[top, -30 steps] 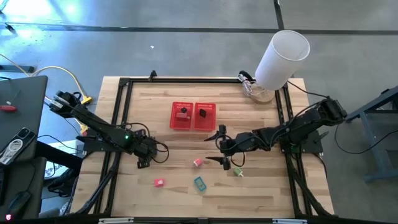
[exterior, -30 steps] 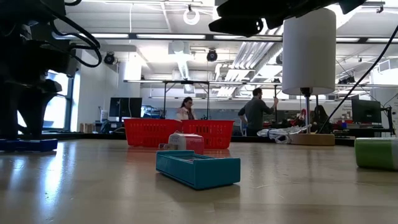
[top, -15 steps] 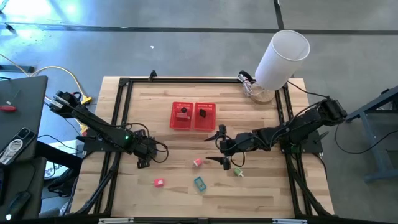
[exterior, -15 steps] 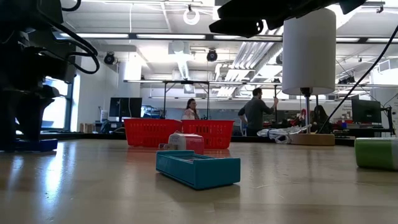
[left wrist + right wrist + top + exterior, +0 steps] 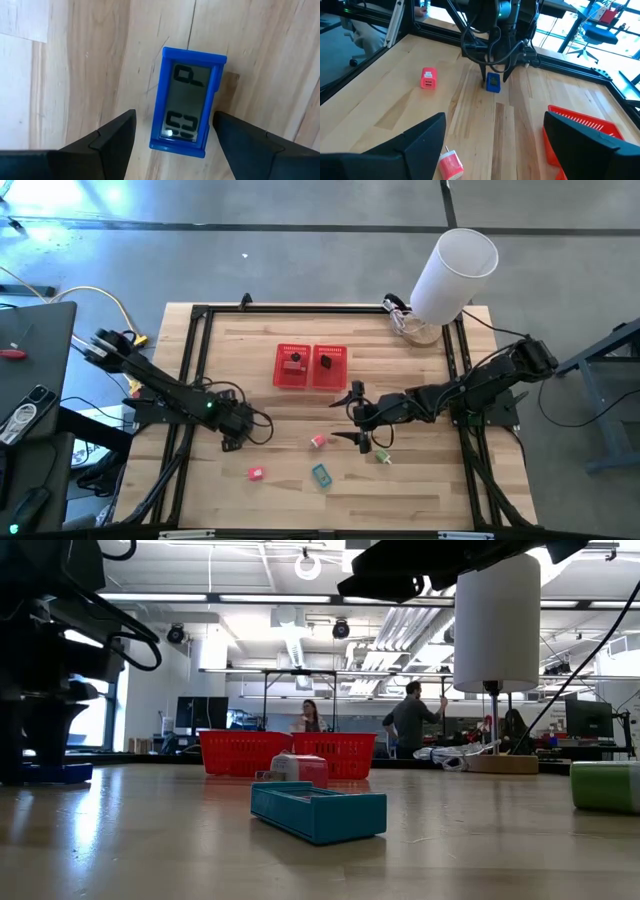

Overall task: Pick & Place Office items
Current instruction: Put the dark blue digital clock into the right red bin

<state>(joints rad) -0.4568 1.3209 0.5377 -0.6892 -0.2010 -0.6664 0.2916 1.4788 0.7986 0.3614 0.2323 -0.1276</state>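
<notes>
A dark blue item with a grey screen (image 5: 187,102) lies flat on the wooden table, left of centre. My left gripper (image 5: 174,114) points down over it, open, one finger on either side and clear of it; the right wrist view shows this gripper (image 5: 493,75) and the blue item (image 5: 493,83) from afar. My right gripper (image 5: 352,418) hangs open above the table's middle with nothing between its fingers. A pale pink item (image 5: 318,441), a red-pink one (image 5: 255,474), a teal one (image 5: 321,475) and a green one (image 5: 384,457) lie on the table.
Two red mesh baskets stand side by side at the centre back with a dark item in each. A big white cylinder (image 5: 453,272) rises at the back right. A black frame (image 5: 195,350) runs along the table's edges. People stand in the room beyond (image 5: 410,720).
My left gripper has sunk toward the dark blue item, still open, and its fingers now stand lower beside it. The blue item has kept its place.
</notes>
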